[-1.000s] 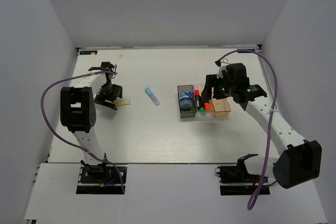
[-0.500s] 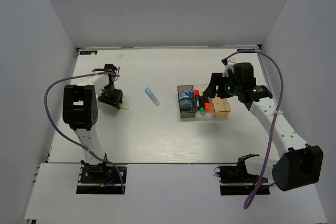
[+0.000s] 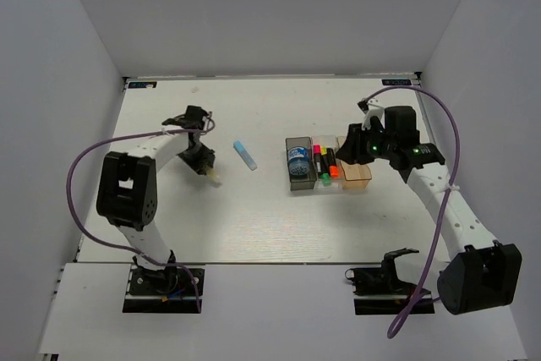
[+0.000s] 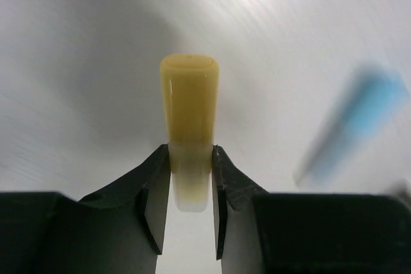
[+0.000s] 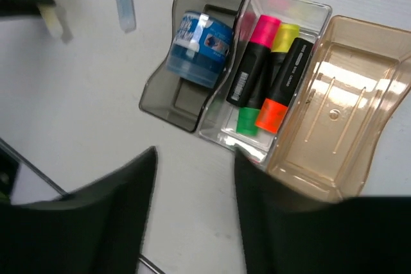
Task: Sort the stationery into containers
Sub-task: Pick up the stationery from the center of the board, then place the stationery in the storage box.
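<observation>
Toward the tabletop's (image 3: 254, 226) nine-o'clock edge, left gripper (image 4: 191, 158) pinches the pale-yellow stick (image 4: 187, 97), light-blue stick (image 3: 245, 155) apart at two o'clock; right gripper (image 5: 194, 171) stands partly open near the bins (image 5: 359, 36).

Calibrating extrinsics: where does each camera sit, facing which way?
Top external: above and behind the bases, looking down on the table; left arm and right arm show.
Left wrist: behind the left gripper, looking along its fingers clamping the pale-yellow stick.
Right wrist: behind the right gripper, looking down at the bins; open fingers at bottom.
Shared: light-blue stick in all three.
</observation>
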`<state>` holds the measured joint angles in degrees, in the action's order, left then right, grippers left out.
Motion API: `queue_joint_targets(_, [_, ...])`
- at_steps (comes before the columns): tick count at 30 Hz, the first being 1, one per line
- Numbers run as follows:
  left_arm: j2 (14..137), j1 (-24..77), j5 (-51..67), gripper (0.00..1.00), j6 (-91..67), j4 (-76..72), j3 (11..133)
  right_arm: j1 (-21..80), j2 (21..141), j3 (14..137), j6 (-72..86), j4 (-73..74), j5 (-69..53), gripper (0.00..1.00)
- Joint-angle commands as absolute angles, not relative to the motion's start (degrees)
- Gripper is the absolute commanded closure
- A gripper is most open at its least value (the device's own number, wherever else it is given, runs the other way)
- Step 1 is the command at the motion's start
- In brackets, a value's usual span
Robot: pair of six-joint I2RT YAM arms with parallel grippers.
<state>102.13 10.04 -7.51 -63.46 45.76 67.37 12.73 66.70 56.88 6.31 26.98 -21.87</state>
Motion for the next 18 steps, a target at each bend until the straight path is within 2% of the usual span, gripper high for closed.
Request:
queue_joint_targets(1, [91.69,20.28,-6.95,1.00,-49.67,41.94,70.22,11.87,62.94,55.46,0.53,26.99,-26.55,0.91])
queue_joint_targets(2, [90.28,21.96,-5.20,1.00,-47.05,40.97,70.49,11.69,62.41,54.76,0.96,26.72,-24.02,1.00])
queue_joint_targets(6, [90.35,32.77,4.02,1.00,-41.40,33.77,74.43,11.16,60.03,53.09,0.35,26.02,-18.73,1.00])
queue_joint_targets(9, [94.56,39.27,8.34,1.00,-40.34,28.75,80.39,10.46,56.87,50.29,0.27,24.18,-12.76,0.70])
queue_joint_targets(11, [100.86,42.88,9.58,1.00,-40.51,26.21,87.57,10.28,53.89,48.96,0.44,22.77,-8.63,0.66])
queue_joint_targets(18, [120.04,49.03,13.27,1.00,-42.63,17.14,106.77,7.39,47.82,44.04,0.53,18.90,-3.43,0.64])
